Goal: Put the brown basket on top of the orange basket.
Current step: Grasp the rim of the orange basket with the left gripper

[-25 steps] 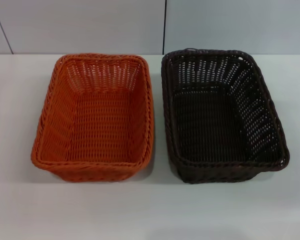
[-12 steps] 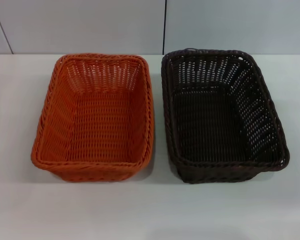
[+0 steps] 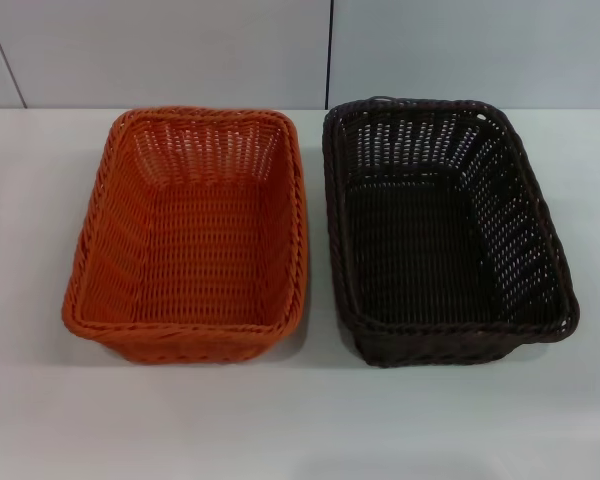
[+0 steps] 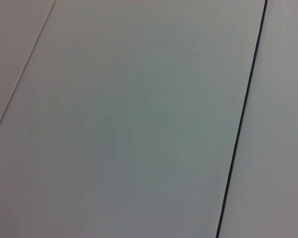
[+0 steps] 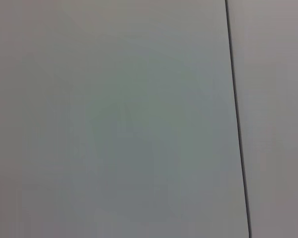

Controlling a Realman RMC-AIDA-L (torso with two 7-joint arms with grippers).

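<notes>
The orange basket (image 3: 190, 235) sits on the white table (image 3: 300, 420) at the left in the head view, empty, with its long side running away from me. Right beside it, across a narrow gap, stands the brown basket (image 3: 445, 230), also empty and upright on the table. Neither gripper shows in any view. Both wrist views hold only plain pale panels with a thin dark seam.
A pale wall (image 3: 180, 50) with a dark vertical seam (image 3: 330, 50) rises behind the table's far edge. Bare tabletop lies in front of both baskets and to either side of them.
</notes>
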